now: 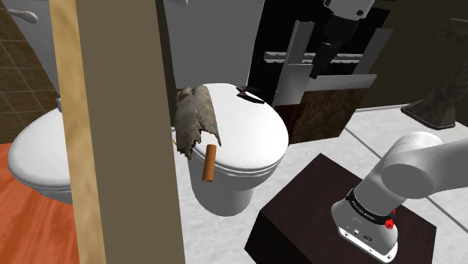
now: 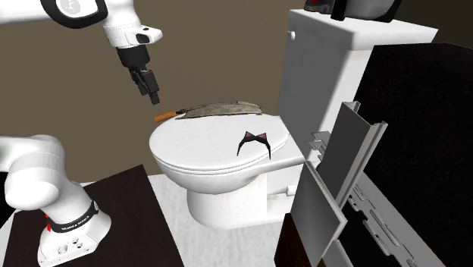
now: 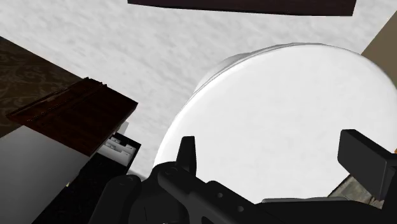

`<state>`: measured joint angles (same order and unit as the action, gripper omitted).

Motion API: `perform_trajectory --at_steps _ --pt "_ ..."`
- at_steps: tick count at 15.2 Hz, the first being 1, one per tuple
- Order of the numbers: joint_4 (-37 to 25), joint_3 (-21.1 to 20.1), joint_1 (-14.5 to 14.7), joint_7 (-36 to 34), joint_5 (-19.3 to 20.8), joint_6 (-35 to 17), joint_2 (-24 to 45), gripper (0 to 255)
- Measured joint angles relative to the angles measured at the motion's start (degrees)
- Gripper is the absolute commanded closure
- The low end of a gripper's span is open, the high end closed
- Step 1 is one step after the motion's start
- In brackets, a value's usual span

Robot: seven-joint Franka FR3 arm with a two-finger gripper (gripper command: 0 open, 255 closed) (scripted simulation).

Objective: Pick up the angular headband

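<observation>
The headband (image 2: 254,142) is small and black, with two pointed pink-lined ears. It lies on the closed white toilet lid (image 2: 205,148), toward the tank side. In the shoulder view the headband (image 1: 247,94) sits at the lid's far edge. My black gripper (image 2: 154,95) hangs in the air above the lid's edge on the second exterior view's left, well apart from the headband and pointing down. In the wrist view my gripper (image 3: 273,159) is open over the lid (image 3: 280,114), its fingers (image 3: 188,153) wide apart with nothing between them.
A ragged grey-brown item with an orange handle (image 1: 199,124) lies across the lid's edge. The tall toilet tank (image 2: 333,68) stands behind the lid, and a grey metal panel (image 2: 337,197) leans beside it. A wooden post (image 1: 120,135) blocks the shoulder view's left. A second white bowl (image 1: 41,150) stands past it.
</observation>
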<state>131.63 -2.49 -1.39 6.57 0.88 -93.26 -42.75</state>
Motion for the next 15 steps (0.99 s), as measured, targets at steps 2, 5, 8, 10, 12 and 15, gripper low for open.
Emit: perform_trajectory --at_steps 2,5,8,10,12,15 --pt "0.0 0.2 -0.1 0.2 0.1 -0.6 0.7 0" --pt "-1.0 0.5 -0.3 0.5 0.3 -4.5 6.2 0" --pt "-2.6 1.1 -0.6 1.4 0.6 -7.8 11.8 0" --pt "-4.4 1.4 -0.8 1.7 0.7 -10.2 16.3 0" --pt "-6.1 1.8 -1.0 2.2 0.8 -12.1 20.4 0" --pt "-8.9 2.0 -1.1 2.7 0.9 -15.1 26.9 0"
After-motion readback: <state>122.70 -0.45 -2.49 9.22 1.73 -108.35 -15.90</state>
